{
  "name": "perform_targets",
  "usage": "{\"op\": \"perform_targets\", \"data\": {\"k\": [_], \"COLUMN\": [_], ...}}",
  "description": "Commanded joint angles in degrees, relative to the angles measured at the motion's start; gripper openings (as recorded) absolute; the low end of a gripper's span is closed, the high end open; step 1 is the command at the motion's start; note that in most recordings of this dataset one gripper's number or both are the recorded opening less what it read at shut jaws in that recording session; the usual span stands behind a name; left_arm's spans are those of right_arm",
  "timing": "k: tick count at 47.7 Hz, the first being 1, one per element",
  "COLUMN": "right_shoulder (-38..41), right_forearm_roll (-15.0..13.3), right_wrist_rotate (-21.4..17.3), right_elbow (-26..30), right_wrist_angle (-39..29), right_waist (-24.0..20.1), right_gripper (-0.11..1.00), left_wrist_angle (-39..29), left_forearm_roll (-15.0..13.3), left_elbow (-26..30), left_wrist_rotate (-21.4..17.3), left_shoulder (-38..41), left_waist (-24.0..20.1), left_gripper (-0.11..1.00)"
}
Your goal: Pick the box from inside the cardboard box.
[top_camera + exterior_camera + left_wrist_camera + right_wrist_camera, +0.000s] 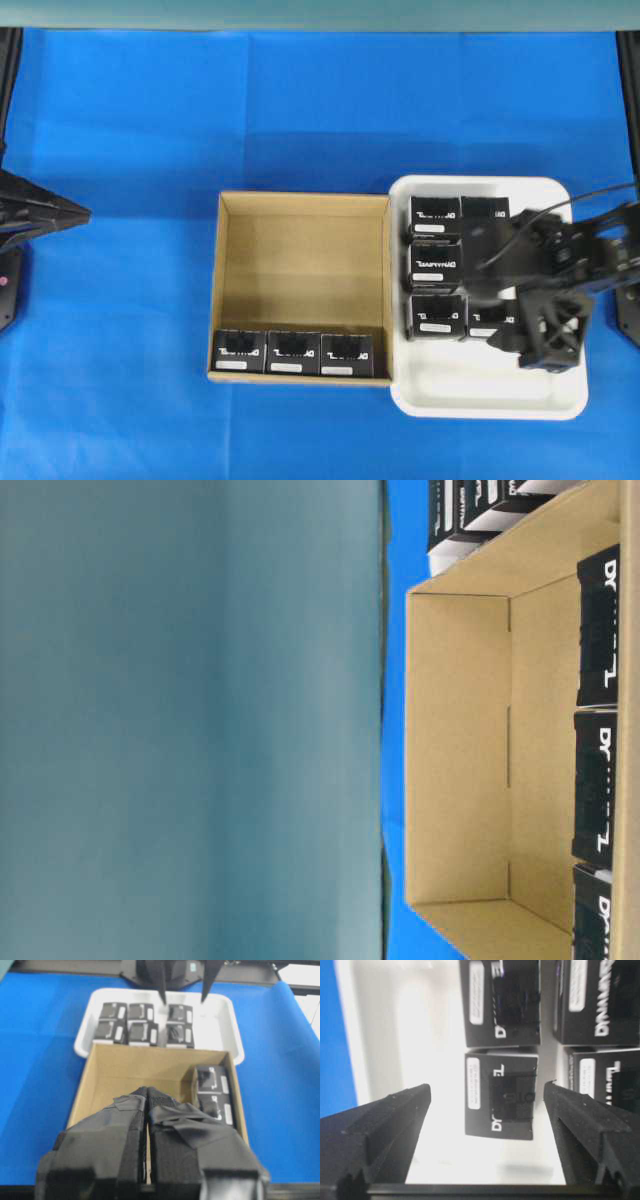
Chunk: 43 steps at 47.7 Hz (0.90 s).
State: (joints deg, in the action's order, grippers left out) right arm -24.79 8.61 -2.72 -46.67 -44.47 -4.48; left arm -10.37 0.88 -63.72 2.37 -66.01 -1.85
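The cardboard box (300, 265) sits mid-table with three black boxes in a row along its near wall: one (240, 351), another (292, 352) and a third (348, 352). Two of them (210, 1080) show in the left wrist view; the third is hidden behind my left gripper (147, 1092). That gripper is shut with nothing in it and parked at the far left (60, 212). My right gripper (486, 1087) hangs open over the white tray (480, 385). A black box (501, 1102) lies on the tray between its fingers, clear of both.
The tray (220, 1015) touches the carton's right wall and holds several more black boxes (435, 215). Its near part is bare white. Blue cloth (300, 110) covers the table all round. The table-level view looks down into the open carton.
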Motion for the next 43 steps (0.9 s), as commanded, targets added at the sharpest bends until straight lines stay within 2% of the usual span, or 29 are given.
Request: {"op": "perform_targets", "data": {"k": [1, 16, 29, 43], "right_shoulder": [-3.4, -16.1, -23.1, -26.0], "right_forearm_roll": [0.2, 0.2, 0.2, 0.2], "right_wrist_rotate": [-0.6, -1.4, -1.7, -1.5], "right_elbow": [0.3, -4.8, -6.9, -8.5], "right_wrist_angle": [0.7, 8.6, 9.2, 10.3], "right_waist": [0.4, 0.8, 0.8, 0.8], "right_gripper": [0.94, 0.94, 0.94, 0.94], "left_wrist_angle": [0.6, 0.6, 0.6, 0.6], "left_forearm_roll": [0.1, 0.1, 0.1, 0.1], "left_elbow": [1.8, 1.7, 1.7, 1.6], "left_wrist_rotate": [0.0, -0.1, -0.2, -0.2], "left_shoulder": [0.7, 1.0, 1.1, 1.1], "left_waist": [-0.1, -0.1, -0.1, -0.1], "left_gripper": [-0.04, -0.04, -0.04, -0.04]}}
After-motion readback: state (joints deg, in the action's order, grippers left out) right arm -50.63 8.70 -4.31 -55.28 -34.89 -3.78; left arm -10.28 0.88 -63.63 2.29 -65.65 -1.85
